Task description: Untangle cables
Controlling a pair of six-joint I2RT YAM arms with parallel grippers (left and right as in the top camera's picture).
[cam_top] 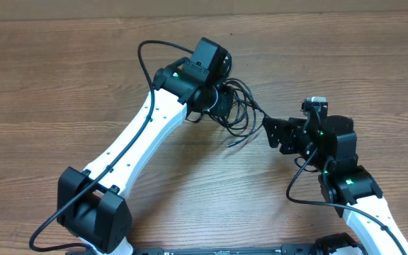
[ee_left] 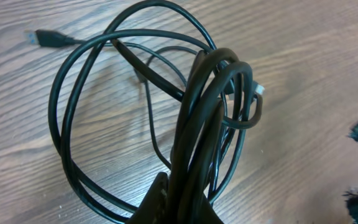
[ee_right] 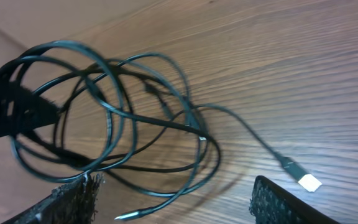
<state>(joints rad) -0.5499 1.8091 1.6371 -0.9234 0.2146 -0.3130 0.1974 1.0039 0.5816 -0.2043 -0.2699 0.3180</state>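
Clamps the bunched cables (ee_left: 197, 124) in the left gripper (ee_left: 180, 202) over the desk (cam_top: 48, 71), leaving the right gripper (cam_top: 267, 132) apart just beside them, nearest the plug (ee_right: 309, 182) trailing its way.

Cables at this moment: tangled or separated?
Tangled. The cables form overlapping loops that cross each other, with several strands bunched together in the left pincer; more than one plug end trails free.
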